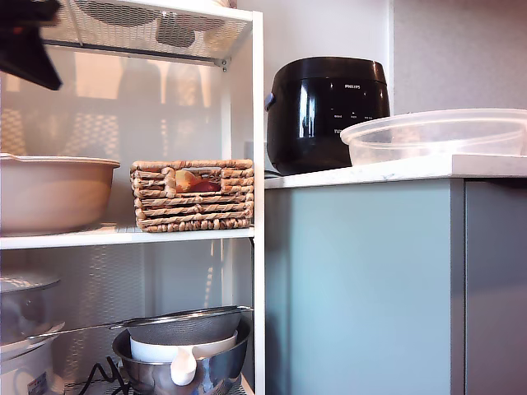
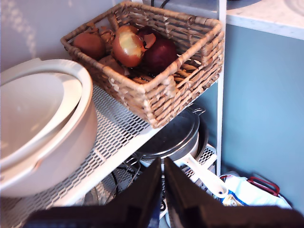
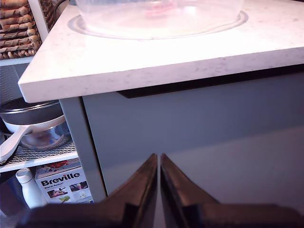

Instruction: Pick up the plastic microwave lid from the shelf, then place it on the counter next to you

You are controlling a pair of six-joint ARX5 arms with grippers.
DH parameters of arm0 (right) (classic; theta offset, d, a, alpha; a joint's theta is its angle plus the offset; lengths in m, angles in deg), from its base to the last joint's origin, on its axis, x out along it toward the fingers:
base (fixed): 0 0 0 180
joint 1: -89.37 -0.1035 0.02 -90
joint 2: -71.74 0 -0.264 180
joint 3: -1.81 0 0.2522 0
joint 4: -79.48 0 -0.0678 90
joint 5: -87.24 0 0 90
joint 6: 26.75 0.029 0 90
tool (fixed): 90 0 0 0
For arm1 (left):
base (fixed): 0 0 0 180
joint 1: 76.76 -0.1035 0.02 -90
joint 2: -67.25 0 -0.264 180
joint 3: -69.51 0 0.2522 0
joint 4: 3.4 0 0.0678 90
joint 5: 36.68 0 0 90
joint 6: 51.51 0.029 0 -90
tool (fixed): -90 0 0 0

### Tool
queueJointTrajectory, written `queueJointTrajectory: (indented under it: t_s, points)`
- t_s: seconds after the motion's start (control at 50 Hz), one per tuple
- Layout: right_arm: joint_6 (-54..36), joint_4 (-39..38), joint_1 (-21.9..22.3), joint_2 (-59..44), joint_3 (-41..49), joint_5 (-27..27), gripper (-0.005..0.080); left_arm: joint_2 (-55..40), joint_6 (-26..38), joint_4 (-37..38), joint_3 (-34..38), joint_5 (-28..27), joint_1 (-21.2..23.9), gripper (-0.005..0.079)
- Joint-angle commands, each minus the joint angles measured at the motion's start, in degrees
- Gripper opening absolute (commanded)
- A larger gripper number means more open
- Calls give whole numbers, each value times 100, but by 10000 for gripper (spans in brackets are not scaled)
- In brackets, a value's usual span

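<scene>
Exterior view first: we see the plastic microwave lid (image 1: 436, 136) sitting on the counter (image 1: 395, 171), rim up like a bowl, toward the exterior view's right, with a black rice cooker (image 1: 327, 111) behind it. On the exterior view's left stands the shelf (image 1: 257, 206), where a beige bowl (image 1: 51, 191) and a wicker basket (image 1: 193, 196) share the middle board, and a mesh strainer (image 1: 185, 322) rests over a steel bowl (image 1: 185, 370) below. A dark arm part (image 1: 29, 41) pokes in at this view's upper left corner; we cannot tell which arm it is. Over to the first wrist view: my first gripper (image 2: 163, 190) shows its fingers pressed together, holding nothing, hanging above the basket of onions (image 2: 135, 47) and the beige bowl. Now the second wrist view: my second gripper (image 3: 158, 185) is also closed up tight and empty, in front of the blue-grey cabinet face (image 3: 199, 128), below the counter edge, and we catch the lid resting on the white top above, untouched.
</scene>
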Motion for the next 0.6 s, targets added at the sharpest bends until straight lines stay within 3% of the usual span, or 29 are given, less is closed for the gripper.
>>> queueJointTrajectory:
  t_s: [0.0, 0.58]
  points:
    - [2, 39, 22, 35, -35, 2, -12, 125, 33, -179, 334, -98, -94, -20]
    - [2, 39, 20, 35, -37, 2, -12, 1775, -643, -1576, 2973, -107, -234, -20]
